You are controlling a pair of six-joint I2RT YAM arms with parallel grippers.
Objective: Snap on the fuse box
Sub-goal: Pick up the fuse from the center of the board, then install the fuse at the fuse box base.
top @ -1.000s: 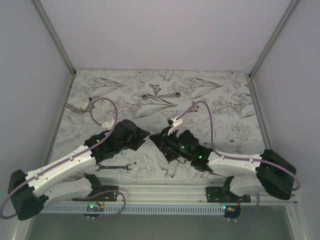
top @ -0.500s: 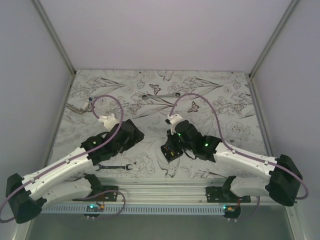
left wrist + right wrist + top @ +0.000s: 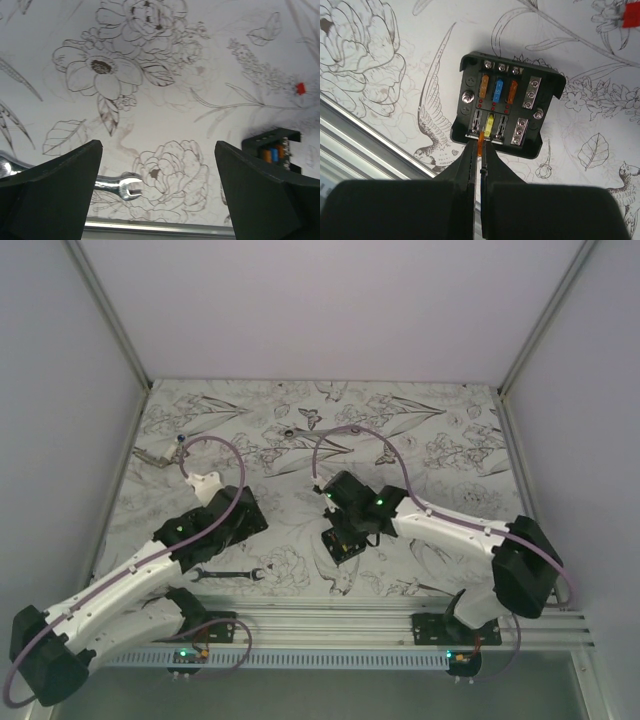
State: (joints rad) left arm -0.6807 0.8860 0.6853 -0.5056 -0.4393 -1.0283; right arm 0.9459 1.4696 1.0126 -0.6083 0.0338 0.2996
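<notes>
Right now the fuse box (image 3: 343,540) sits open-face-up on the floral table (image 3: 450,440), near-centre, with the fuses showing. The right gripper (image 3: 481,143) is pinched together on a small orange fuse (image 3: 481,137) at the box's near edge. The left gripper (image 3: 157,147) is spread wide, holding nothing, to the box's left above a wrench (image 3: 122,186).

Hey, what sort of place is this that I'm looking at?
Probably a lab test cell for robots: plain white walls box in a flower-print table, two arms bolt to a metal rail, and a fuse box lies open among wrenches.
</notes>
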